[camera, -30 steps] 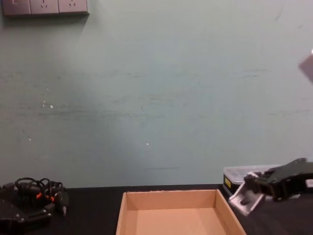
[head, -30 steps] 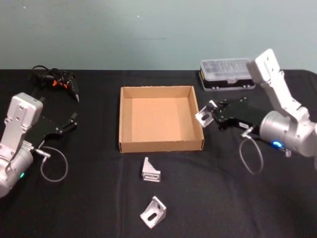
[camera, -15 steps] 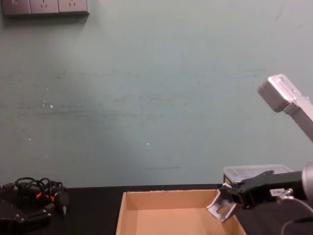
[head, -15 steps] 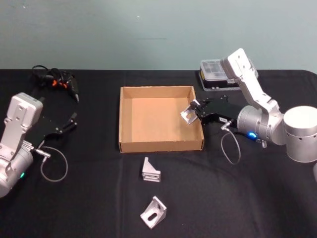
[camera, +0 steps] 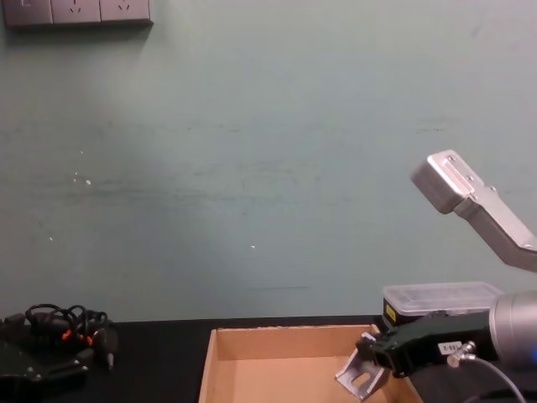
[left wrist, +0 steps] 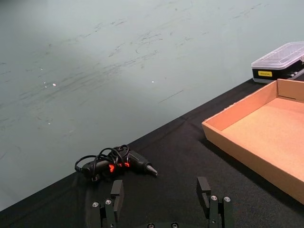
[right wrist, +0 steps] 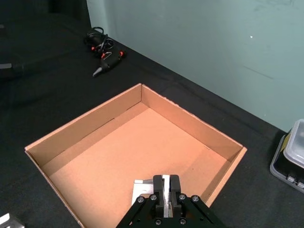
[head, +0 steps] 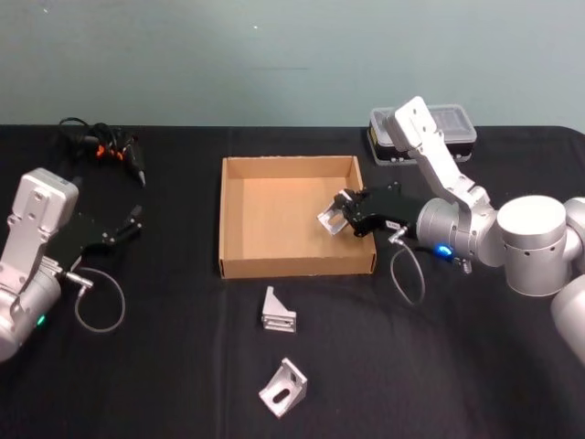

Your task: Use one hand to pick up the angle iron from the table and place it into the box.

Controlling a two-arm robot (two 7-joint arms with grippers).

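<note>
My right gripper (head: 342, 218) is shut on a silver angle iron (head: 329, 219) and holds it over the right part of the tan cardboard box (head: 297, 268), above its floor. The right wrist view has the gripper (right wrist: 164, 189) clamped on the bracket (right wrist: 142, 187) over the box's floor, inside its wall (right wrist: 190, 122). From the chest, the angle iron (camera: 359, 376) hangs at the box's right side. Two more angle irons (head: 278, 312) (head: 282, 389) lie on the black table (head: 183, 366) in front of the box. The left gripper (head: 130, 224) rests at the left, open (left wrist: 160, 194).
A clear-lidded black plastic case (head: 422, 134) stands behind the box at the right. A black tool with orange marks and a coiled cable (head: 105, 148) lies at the back left. A cable loop (head: 99, 306) hangs by the left arm.
The right gripper has carried the angle iron leftward, from beside the box's right wall to over the inside of the box, and lower. The left arm has not moved.
</note>
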